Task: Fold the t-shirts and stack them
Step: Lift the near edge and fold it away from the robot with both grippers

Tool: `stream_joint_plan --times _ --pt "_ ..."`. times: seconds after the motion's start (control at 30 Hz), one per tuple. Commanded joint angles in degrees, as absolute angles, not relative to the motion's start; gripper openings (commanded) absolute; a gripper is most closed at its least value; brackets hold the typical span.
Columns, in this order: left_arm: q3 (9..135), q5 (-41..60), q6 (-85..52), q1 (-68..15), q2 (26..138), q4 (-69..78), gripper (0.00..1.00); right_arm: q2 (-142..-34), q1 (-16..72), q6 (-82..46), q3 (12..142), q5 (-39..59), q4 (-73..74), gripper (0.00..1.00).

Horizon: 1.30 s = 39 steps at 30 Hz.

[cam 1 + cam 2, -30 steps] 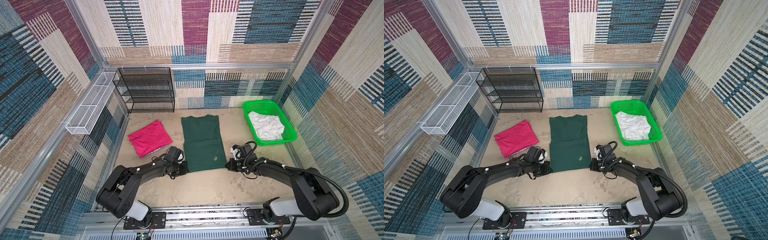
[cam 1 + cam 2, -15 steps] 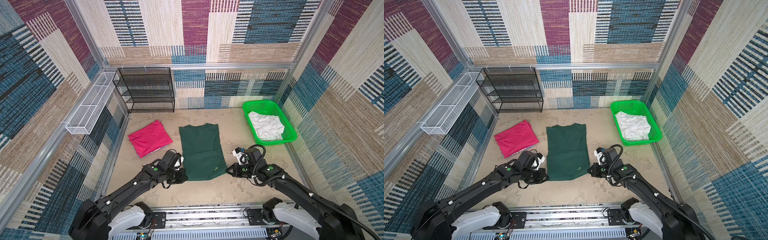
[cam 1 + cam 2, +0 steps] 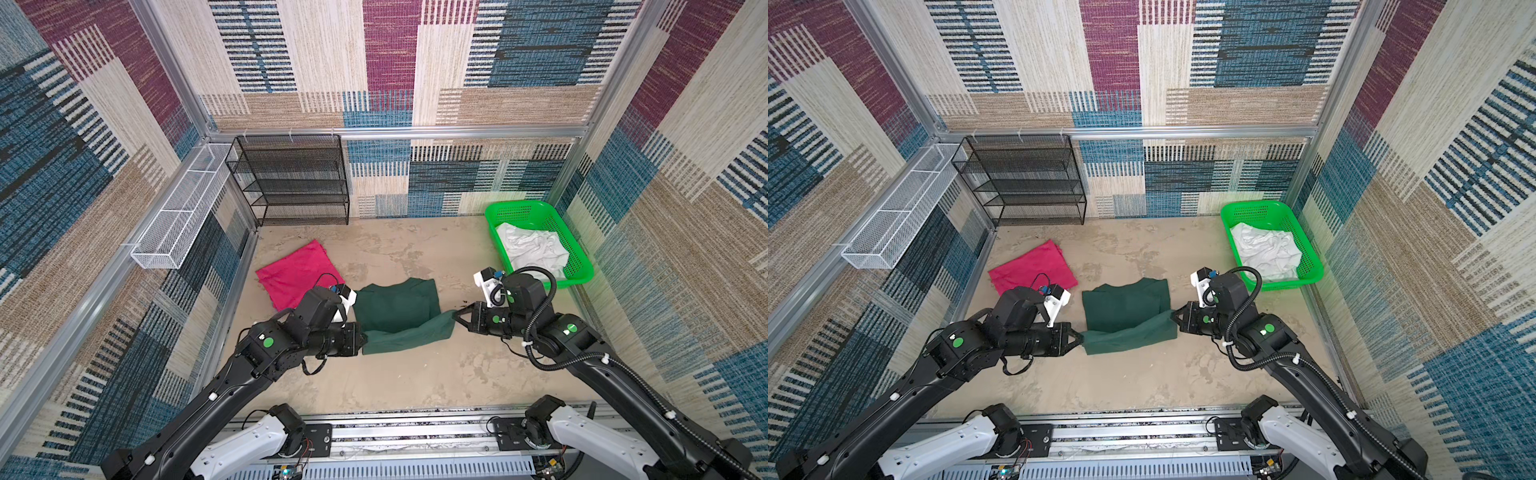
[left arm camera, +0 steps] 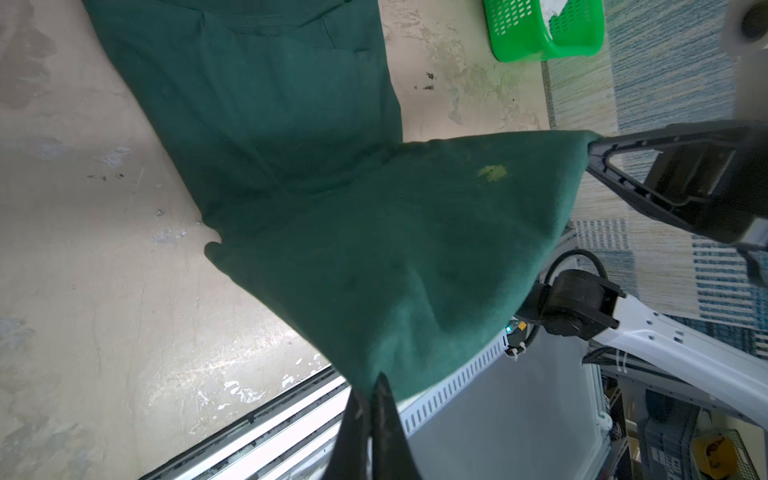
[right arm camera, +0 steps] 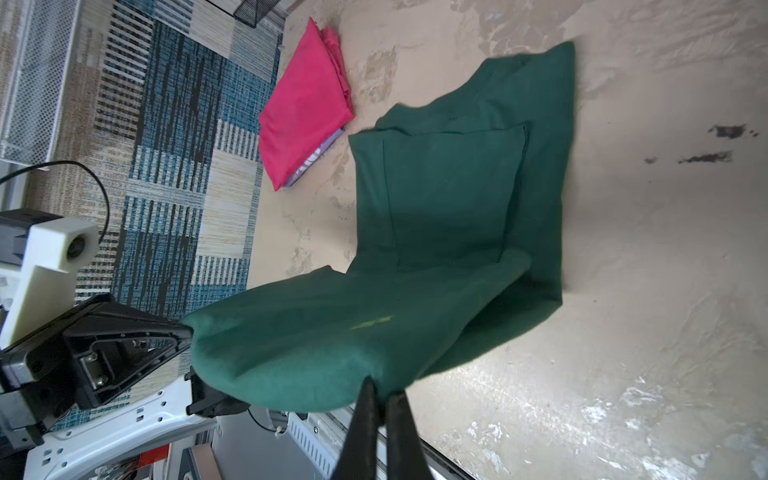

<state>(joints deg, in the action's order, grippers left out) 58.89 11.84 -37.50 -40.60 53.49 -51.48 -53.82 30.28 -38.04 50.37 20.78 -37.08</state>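
Lengthwise, dark green t-shirt runs near-to-far, collar far, near hem lifted.

A bright green plastic lattice basket is seen at the far right of a stained beige tabletop, close to the right wall, with a crumpled white cloth heaped inside it. A black mesh rack of several shelves is set upright against the back wall at the far left corner. A long white wire basket is mounted on the left wall beside it. The space is enclosed on three sides by woven wall covering patterned in blue, maroon, tan and cream blocks, framed by aluminium rails. Dark smudges are shown on the tabletop.
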Motion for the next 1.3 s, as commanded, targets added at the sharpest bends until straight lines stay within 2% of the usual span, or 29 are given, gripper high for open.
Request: stream_joint_plan --times 0.0,0.13,0.37,0.6,0.83,0.9,1.0,1.1,1.2,1.27 --pt "57.16 8.41 -36.90 -40.21 54.86 -47.88 0.00 -56.54 30.32 -37.27 51.08 18.75 -32.56 0.03" --pt "54.70 7.31 -37.96 -38.23 56.29 -42.20 0.00 -60.41 30.16 -35.72 53.05 16.85 -29.08 0.04" --pt "53.57 11.15 -37.02 -30.88 60.18 -35.58 0.00 -69.37 27.40 -31.69 58.23 16.26 -25.93 0.05" --pt "56.80 14.56 -34.51 -25.61 66.30 -33.26 0.00 -78.05 24.45 -28.90 63.32 19.61 -21.82 0.07" --pt "57.67 17.09 -33.84 -20.99 76.10 -27.86 0.02 -93.39 22.11 -25.95 70.52 24.67 -18.11 0.10" --pt "57.74 17.23 -34.11 -19.98 78.93 -25.92 0.12 -97.55 21.56 -25.44 71.40 26.11 -15.78 0.16" --pt "57.97 14.48 -31.84 -19.14 82.78 -21.94 0.29 -101.96 20.91 -23.40 71.84 27.95 -9.58 0.32" --pt "56.36 10.85 -25.98 -18.76 83.82 -15.45 0.34 -101.57 20.92 -22.45 70.33 25.03 -6.19 0.52" --pt "50.22 10.94 -23.69 -18.81 80.78 -6.20 0.39 -98.89 20.92 -21.51 66.63 23.94 -4.30 0.58" --pt "47.68 11.48 -22.74 -18.81 80.15 -3.90 0.39 -98.63 20.91 -19.74 65.84 22.86 -5.49 0.59"
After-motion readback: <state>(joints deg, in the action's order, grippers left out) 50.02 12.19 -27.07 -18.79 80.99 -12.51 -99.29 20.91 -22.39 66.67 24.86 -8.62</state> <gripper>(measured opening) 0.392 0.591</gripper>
